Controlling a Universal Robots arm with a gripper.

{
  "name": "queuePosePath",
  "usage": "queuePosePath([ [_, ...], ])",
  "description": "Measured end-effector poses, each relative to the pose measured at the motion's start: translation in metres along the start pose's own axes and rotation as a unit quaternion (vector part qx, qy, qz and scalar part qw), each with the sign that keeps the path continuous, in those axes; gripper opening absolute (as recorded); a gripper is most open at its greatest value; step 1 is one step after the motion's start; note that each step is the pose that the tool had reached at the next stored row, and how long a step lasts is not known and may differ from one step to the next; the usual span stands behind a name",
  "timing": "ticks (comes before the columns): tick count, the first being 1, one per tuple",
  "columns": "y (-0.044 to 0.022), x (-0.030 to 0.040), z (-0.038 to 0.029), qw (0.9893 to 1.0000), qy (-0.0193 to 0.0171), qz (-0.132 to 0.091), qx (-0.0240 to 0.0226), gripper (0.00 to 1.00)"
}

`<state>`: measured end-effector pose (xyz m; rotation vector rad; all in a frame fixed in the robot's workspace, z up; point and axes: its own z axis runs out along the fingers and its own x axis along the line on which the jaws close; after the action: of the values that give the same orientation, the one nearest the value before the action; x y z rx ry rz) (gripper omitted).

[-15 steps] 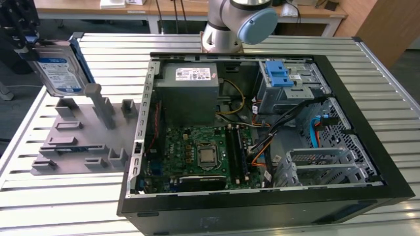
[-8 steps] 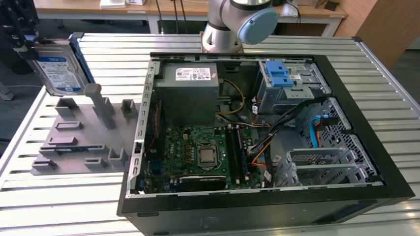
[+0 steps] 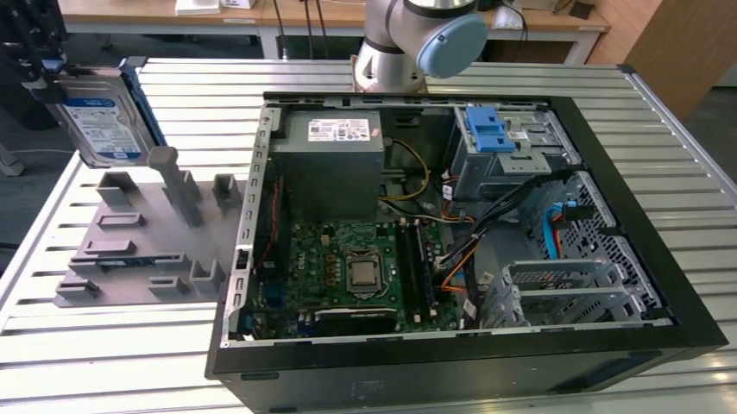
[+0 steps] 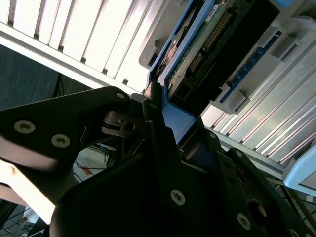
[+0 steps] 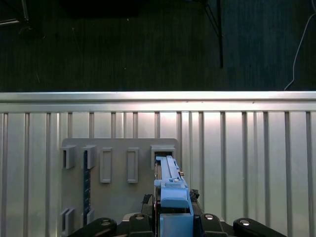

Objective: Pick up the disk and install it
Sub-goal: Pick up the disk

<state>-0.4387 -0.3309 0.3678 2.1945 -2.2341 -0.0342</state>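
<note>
The tool [image 5: 173,219] is clamped on the disk [image 3: 102,121], its black fingers [image 4: 154,123] pinching the end of the blue carrier in both wrist views; the disk hangs upright at the exterior view's far left, label towards that camera, just above the grey slotted holder [image 3: 144,250]; whether its lower edge touches a slot I cannot tell; the holder lies on the slatted table [image 3: 103,362], beside the open case [image 3: 461,379], which sits to the exterior view's right of it; inside the case, the cage [image 3: 507,147] with blue latches is well apart from the disk; the arm [image 3: 409,39] rises behind the case.
</note>
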Motion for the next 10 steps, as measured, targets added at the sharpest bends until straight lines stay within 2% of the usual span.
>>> queuePosePath([
  [10, 0.0001, 0.0000, -0.0034, 1.0000, 0.0000, 0.000, 0.0000, 0.37],
])
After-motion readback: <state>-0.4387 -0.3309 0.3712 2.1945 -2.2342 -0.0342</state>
